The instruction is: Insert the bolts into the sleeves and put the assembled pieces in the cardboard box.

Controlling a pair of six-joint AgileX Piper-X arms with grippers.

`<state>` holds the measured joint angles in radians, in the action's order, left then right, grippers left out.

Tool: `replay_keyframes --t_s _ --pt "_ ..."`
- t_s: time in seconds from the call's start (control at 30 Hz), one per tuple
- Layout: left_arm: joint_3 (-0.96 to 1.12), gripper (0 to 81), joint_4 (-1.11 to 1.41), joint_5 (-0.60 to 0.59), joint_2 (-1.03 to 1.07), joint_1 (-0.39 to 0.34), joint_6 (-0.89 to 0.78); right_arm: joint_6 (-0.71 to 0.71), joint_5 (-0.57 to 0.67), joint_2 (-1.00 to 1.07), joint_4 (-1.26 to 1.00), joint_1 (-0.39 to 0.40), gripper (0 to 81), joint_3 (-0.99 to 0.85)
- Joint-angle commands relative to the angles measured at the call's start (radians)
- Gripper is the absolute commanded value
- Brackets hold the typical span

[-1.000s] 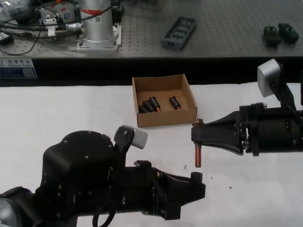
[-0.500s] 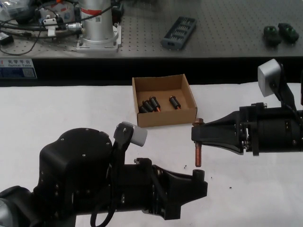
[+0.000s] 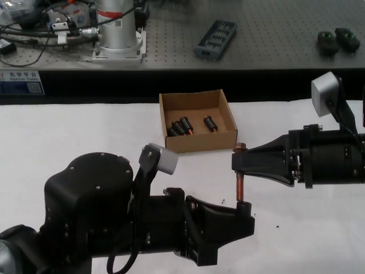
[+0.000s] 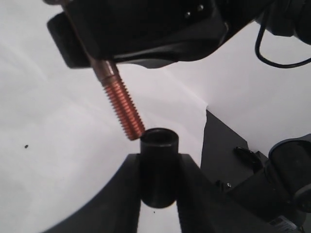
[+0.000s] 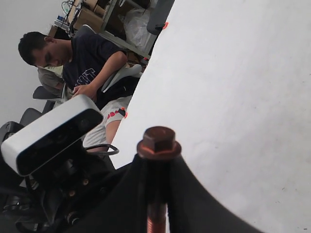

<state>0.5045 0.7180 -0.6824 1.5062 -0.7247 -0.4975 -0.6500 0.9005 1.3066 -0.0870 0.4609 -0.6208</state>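
Now the left jaws squeeze a black sleeve (image 4: 159,170) upright, near the front of the cardboard box (image 3: 201,141). The copper bolt (image 4: 122,108) hangs tip-down just at the sleeve's rim, its head end pinched in the right jaws. Both look hard and light, so hold them tight by the sides.

Robotics laboratory: grey perforated metal breadboard table (image 3: 274,43) bearing an upright silver metal column (image 3: 117,25) and tangled black cables (image 3: 25,31), behind a white-covered bench (image 3: 74,134).
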Motion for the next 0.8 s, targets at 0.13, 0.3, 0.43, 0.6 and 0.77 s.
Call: replay_keyframes --t_s 0.13,0.3,0.43,0.6,0.77 --pt "0.012 5.7 0.025 0.027 -0.014 0.003 -0.028 0.015 0.009 -0.012 -0.001 -0.005 3.8 0.0" --pt "0.012 4.1 -0.014 0.027 -0.014 0.003 -0.028 0.015 0.009 -0.012 -0.001 -0.005 3.8 0.0" --pt "0.012 4.1 -0.014 0.027 -0.014 0.003 -0.046 0.015 0.009 -0.012 -0.001 -0.005 3.8 0.0" --pt "0.012 4.1 -0.014 0.042 -0.014 0.003 -0.071 0.015 0.009 -0.012 -0.001 -0.005 3.8 0.0" --pt "0.012 4.1 -0.005 0.049 -0.014 0.003 -0.074 0.015 0.009 -0.012 -0.001 -0.005 3.8 0.0"
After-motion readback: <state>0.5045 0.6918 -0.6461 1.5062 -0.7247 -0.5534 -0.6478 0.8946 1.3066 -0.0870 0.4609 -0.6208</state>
